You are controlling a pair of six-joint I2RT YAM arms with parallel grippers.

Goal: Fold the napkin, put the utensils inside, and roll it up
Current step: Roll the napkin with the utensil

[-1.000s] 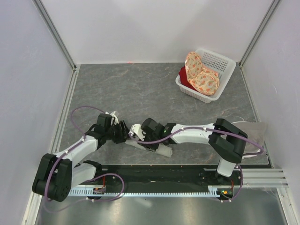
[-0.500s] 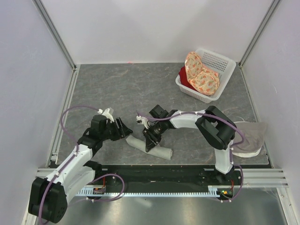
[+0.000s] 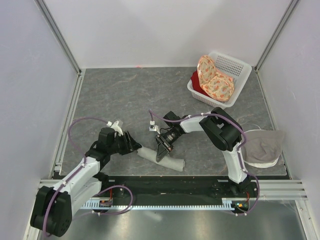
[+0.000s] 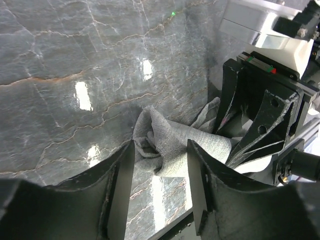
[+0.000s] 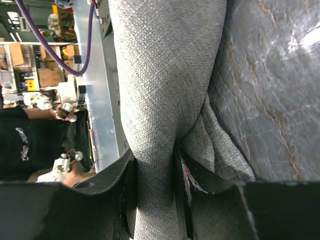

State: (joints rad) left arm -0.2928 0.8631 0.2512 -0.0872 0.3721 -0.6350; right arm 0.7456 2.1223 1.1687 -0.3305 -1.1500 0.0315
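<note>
The right gripper [image 3: 161,150] was clamped across the middle of the rolled napkin [image 3: 174,161], whose long axis ran out to either side of it. The left gripper [image 3: 131,145], jaws apart, faced the roll's end just ahead.

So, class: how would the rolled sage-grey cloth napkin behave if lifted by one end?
The rolled sage-grey cloth napkin would probably sag: the soft weave dents where the right gripper pinches it. Its crumpled end shows loose folds, so it may well unroll. Nudged sideways, it could roll across the smooth grey stone-look tabletop.
</note>
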